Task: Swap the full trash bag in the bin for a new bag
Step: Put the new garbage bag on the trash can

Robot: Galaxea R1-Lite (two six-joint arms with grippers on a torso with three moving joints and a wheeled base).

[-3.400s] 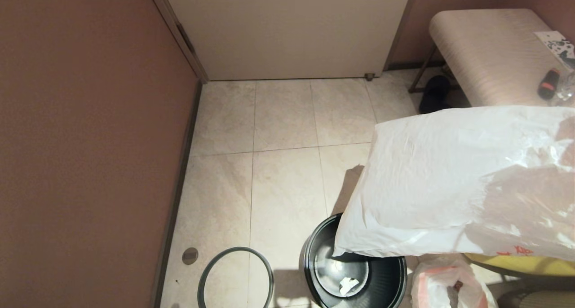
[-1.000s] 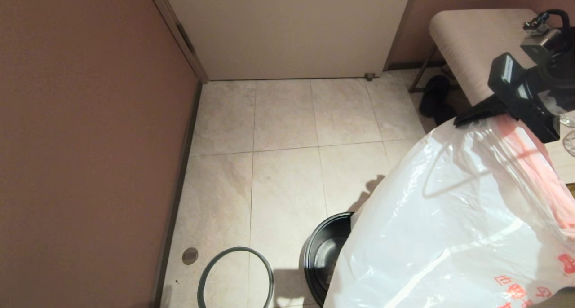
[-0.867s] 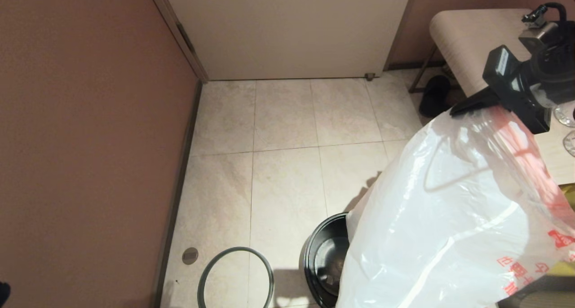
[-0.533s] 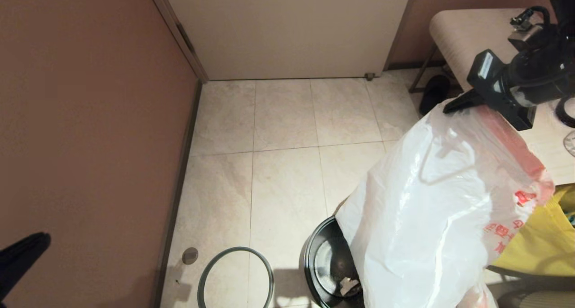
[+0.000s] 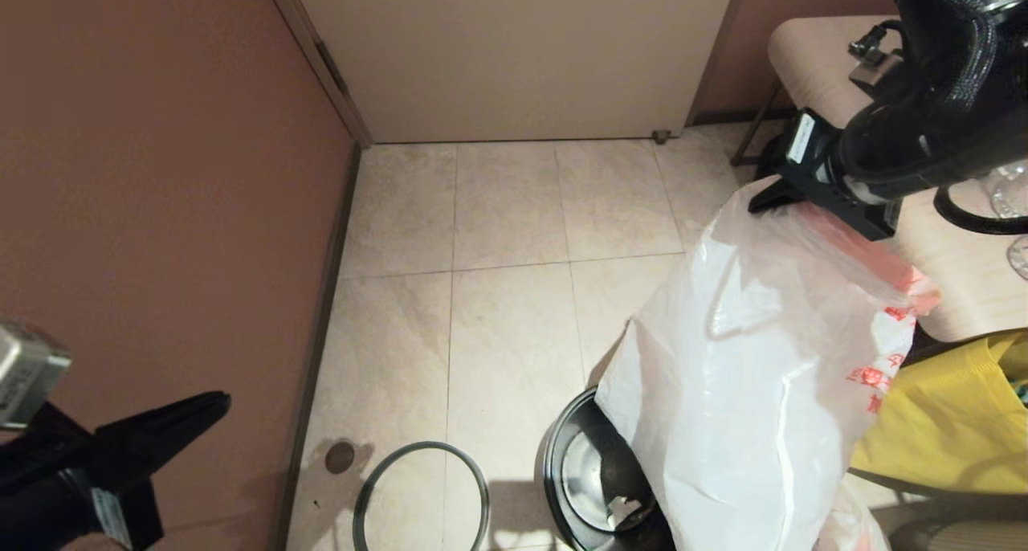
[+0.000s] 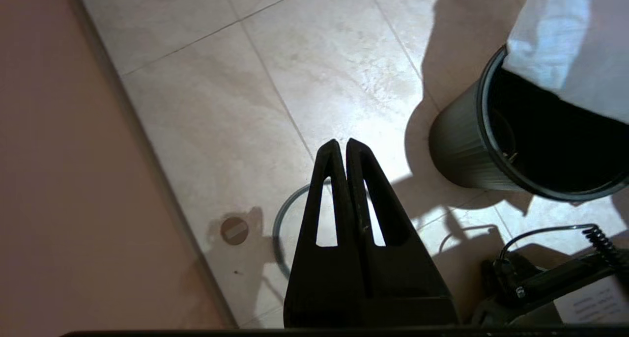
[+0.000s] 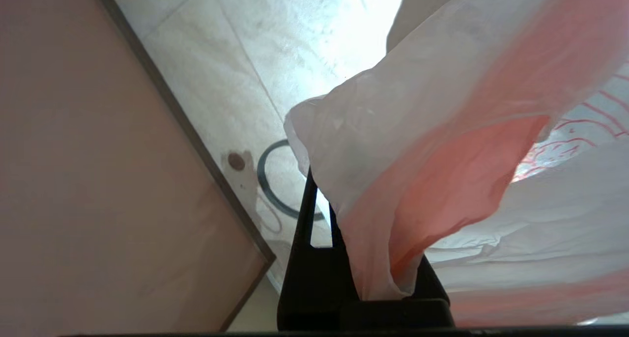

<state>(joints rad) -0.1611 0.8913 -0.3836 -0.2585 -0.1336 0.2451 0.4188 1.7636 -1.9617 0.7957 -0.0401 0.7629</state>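
Two end effectors are in my sight. My right end effector (image 5: 759,200) sits at about 2 o'clock in the head view, pinched tight on the pink hem of the new bag (image 5: 763,390), which hangs down from it as a long white sheet with red print on its 3 o'clock side. In my right wrist view the pink hem of that bag (image 7: 432,180) bunches up between my closed fingers (image 7: 305,214). The bag's lower end drapes over the 3 o'clock part of the bin (image 5: 582,475), covering that side of the rim, while the 9 o'clock side of the opening stays uncovered and shows a pale scrap on the bottom.

My left end effector (image 5: 217,404) is at 8 o'clock, near the brown wall, pressed fully together and holding nothing; in my left wrist view its two black fingers (image 6: 344,180) meet at the tips above the floor tiles. The grey hoop rim (image 5: 422,495) lies flat on the floor at 9 o'clock of the bin, close to it. A yellow cloth tote (image 5: 948,406) sits at 3 o'clock of the hanging bag, below the bench (image 5: 835,69) at 1 o'clock
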